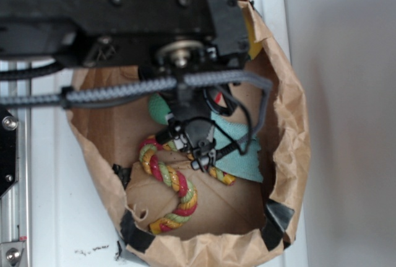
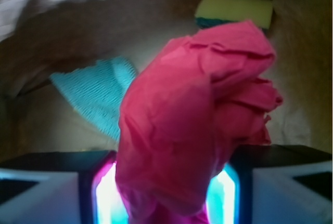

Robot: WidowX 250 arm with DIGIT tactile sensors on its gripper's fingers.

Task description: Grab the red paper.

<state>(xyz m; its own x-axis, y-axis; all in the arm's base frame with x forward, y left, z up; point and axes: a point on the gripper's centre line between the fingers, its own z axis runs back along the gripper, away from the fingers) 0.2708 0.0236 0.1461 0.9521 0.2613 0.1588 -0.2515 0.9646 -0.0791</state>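
Observation:
The red paper (image 2: 197, 115) fills the middle of the wrist view as a crumpled red wad standing up between my gripper's (image 2: 164, 195) two fingers. Its lower part is pinched between the glowing pads (image 2: 106, 193), so the gripper is shut on it. From outside, the gripper (image 1: 198, 146) hangs down inside the brown paper bag (image 1: 291, 124), and only a sliver of the red paper (image 1: 218, 101) shows beside the arm's black body.
On the bag's floor lie a red-yellow-green rope toy (image 1: 170, 186), a teal cloth (image 1: 238, 155) (image 2: 99, 94) and a green object (image 1: 159, 109). A yellow sponge (image 2: 234, 8) sits by the far wall. Bag walls close in on all sides.

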